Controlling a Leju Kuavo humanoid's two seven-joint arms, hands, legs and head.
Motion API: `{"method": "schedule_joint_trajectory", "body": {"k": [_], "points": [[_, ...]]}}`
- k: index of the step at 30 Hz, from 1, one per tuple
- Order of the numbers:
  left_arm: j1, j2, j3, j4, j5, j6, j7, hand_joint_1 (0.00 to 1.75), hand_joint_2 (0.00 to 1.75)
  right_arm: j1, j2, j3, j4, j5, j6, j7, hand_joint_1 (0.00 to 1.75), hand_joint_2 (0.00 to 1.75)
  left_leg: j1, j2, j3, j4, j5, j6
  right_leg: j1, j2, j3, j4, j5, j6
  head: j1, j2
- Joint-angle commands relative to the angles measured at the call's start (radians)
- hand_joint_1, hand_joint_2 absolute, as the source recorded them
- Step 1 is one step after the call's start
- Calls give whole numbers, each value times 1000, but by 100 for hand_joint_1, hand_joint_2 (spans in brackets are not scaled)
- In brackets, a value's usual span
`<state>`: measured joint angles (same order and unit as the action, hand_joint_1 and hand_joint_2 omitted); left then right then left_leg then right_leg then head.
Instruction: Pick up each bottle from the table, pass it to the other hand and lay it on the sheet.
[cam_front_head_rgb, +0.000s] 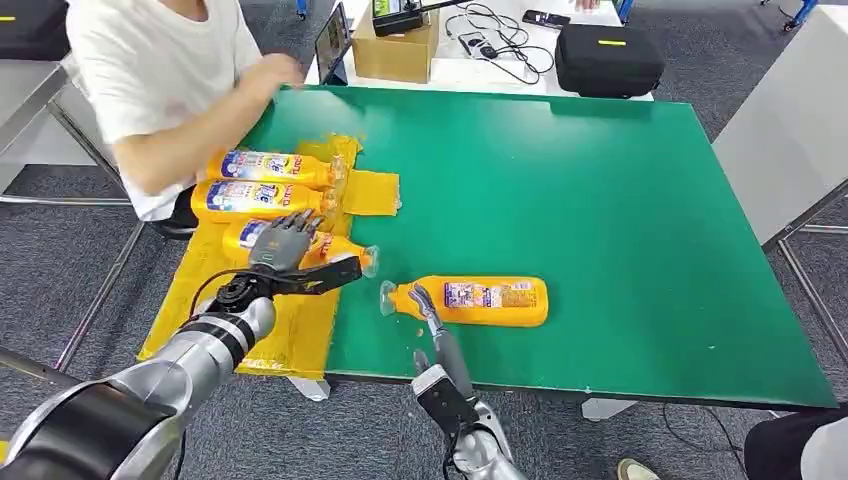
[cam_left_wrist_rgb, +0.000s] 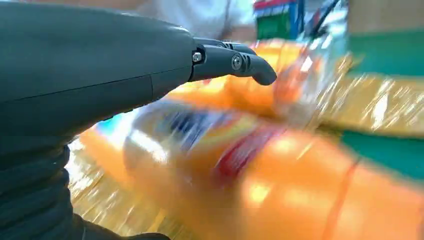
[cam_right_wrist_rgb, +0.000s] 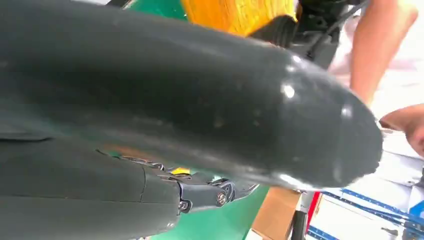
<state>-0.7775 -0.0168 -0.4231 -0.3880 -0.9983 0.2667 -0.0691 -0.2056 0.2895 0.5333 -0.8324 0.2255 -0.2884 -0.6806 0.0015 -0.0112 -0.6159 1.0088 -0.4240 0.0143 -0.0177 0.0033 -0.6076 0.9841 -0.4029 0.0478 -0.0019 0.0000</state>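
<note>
A green counter (cam_front_head_rgb: 600, 200) carries a yellow sheet (cam_front_head_rgb: 290, 330) at its left edge, laid out to receive bottles. Two orange bottles (cam_front_head_rgb: 270, 166) lie there side by side. The left robot hand (cam_front_head_rgb: 290, 245) moves open just above a third bottle (cam_front_head_rgb: 345, 250) on the sheet; it is not gripping. A fourth bottle (cam_front_head_rgb: 480, 300) lies on bare counter, the right robot hand (cam_front_head_rgb: 440, 360) released just beside it.

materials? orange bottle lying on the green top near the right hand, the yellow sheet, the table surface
Bottle: looks like glossy orange plastic with a clear cap and a printed label; highlights run along its body.
Sheet: thin shiny yellow film or foil-like wrap, judging by creases and glints; exact material unclear.
Table surface: matte green, flat, some glare towards the far edge; could be a mat or a painted board.
</note>
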Motion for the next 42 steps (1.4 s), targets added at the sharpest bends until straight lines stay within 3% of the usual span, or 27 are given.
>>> {"method": "schedule_joint_trajectory", "body": {"k": [1, 10, 12, 14, 15, 19, 21, 23, 35, 36, 37, 38, 39, 41, 42], "points": [[-29, -50, -17, -79, 59, -3, -83, 0, 175, -22, -13, -27, 55, 11, -6, 6, 0, 0, 1, -2, 1, 0, -1, 0, 1, -2, 2, -1, -1, -1, 0, 0], [2, -22, 45, -239, 205, 0, -176, 0, 175, -13, -16, -43, 65, 20, -21, -9, 0, 0, 1, 0, 2, 0, -1, -1, 1, -1, 2, 0, -1, -1, 0, 0], [78, -32, 93, -370, 342, -10, -241, 0, 175, -5, -22, -36, 50, 42, -59, -18, 0, 0, 1, 2, 6, 0, -3, -1, 2, 0, 7, -1, -2, -2, 0, 0], [171, -92, 210, -529, 652, -129, -281, 0, 175, 8, -35, -10, 1, 81, -154, -18, 0, 0, 0, 2, 5, -1, -2, 0, 1, 0, 5, -2, -2, -1, 0, 0], [223, -97, 217, -624, 799, -222, -271, 0, 175, 22, -52, 11, -38, 83, -196, -18, 0, 0, 1, 3, 7, -1, -3, -1, 1, 1, 7, -1, -2, -2, -1, 0], [378, -56, 142, -863, 970, -188, -265, 0, 175, 69, -98, 53, -156, 89, -280, -18, 0, 0, 0, 2, 6, -1, -3, 0, 0, 1, 6, -2, -3, -1, 0, 0], [408, -45, 126, -897, 989, -177, -270, 0, 175, 83, -108, 48, -187, 117, -279, -18, 0, 0, 0, 4, 6, -1, -4, 0, 0, 2, 6, -2, -3, -1, 0, 0], [447, -49, 123, -933, 1002, -161, -284, 0, 175, 91, -142, 55, -198, 236, -350, 25, 0, 0, 0, 5, 6, -1, -4, 0, 0, 3, 6, -2, -2, -2, 0, 0], [442, -47, 122, -931, 1003, -159, -285, 0, 175, 92, -143, 49, -194, 238, -343, 22, 0, 0, 0, 1, 1, 0, -2, 0, 0, 1, 2, -2, -1, -1, 0, 0], [442, -50, 124, -929, 1006, -156, -285, 0, 175, 85, -146, 54, -180, 278, -370, 34, 0, 0, 0, 2, 3, 0, -3, 0, 1, 1, 4, -2, -2, -2, 0, 0], [455, -57, 134, -942, 1016, -151, -284, 0, 175, 117, -149, -88, -256, 616, -410, 162, 0, 0, 0, 1, 2, -1, -2, 0, 0, 0, 2, -2, -1, -1, 0, 0], [476, -62, 145, -967, 1023, -151, -281, 0, 175, 151, -127, -185, -269, 932, -410, 174, 0, 175, 1, 2, 5, -1, -3, -1, 1, 1, 5, -2, -2, -2, 0, 0], [490, -63, 151, -983, 1023, -144, -279, 0, 175, 151, -140, -208, -260, 877, -410, 163, 0, 175, 0, -1, 2, -1, -2, 0, 0, -2, 3, -2, -2, -1, 0, 0], [547, -57, 169, -1031, 992, -115, -276, 0, 175, 124, -248, -211, -254, 1067, -410, 352, 0, 175, 0, 0, 4, -1, -3, 0, 0, -1, 5, -3, -2, -1, 0, 0], [566, -57, 182, -1045, 984, -114, -276, 0, 175, 119, -285, -208, -272, 1018, -410, 368, 0, 175, -1, 0, 3, -2, -2, 0, 0, 0, 4, -4, -1, 0, 0, 0]]}}
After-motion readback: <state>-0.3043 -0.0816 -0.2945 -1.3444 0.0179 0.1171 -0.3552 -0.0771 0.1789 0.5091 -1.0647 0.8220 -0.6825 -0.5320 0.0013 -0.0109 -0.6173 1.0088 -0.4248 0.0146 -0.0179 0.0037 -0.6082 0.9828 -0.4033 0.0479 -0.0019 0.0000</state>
